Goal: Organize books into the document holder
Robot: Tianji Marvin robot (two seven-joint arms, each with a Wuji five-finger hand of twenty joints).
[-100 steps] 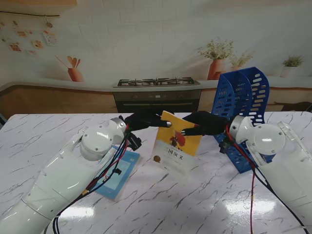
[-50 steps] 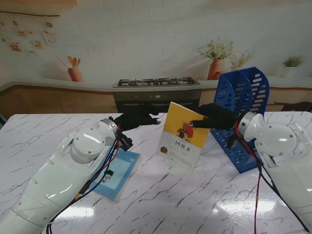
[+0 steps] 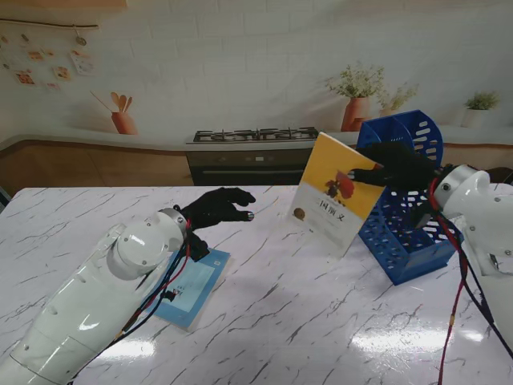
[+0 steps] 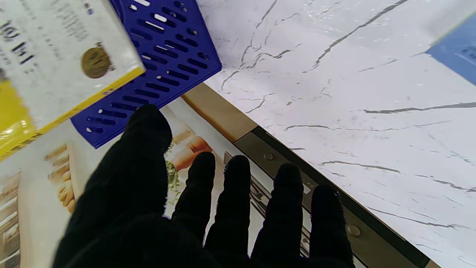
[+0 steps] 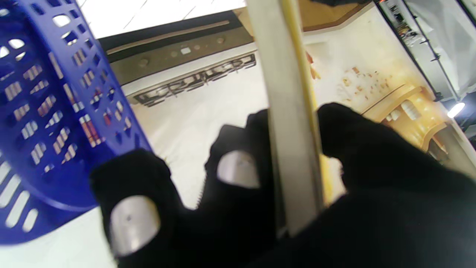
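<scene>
Over the marble table (image 3: 304, 321), the right robot hand (image 3: 398, 168) grips the yellow book (image 3: 335, 192), hiding its edge; the left robot hand (image 3: 218, 207) is spread, empty.

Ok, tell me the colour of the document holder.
Blue, with slotted walls; the document holder shows best in the stand view.

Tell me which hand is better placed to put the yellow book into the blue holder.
The right hand. It already grips the yellow book, lifted off the table right beside the holder. The left hand is open, holds nothing, and hovers far from the holder, near the blue book.
</scene>
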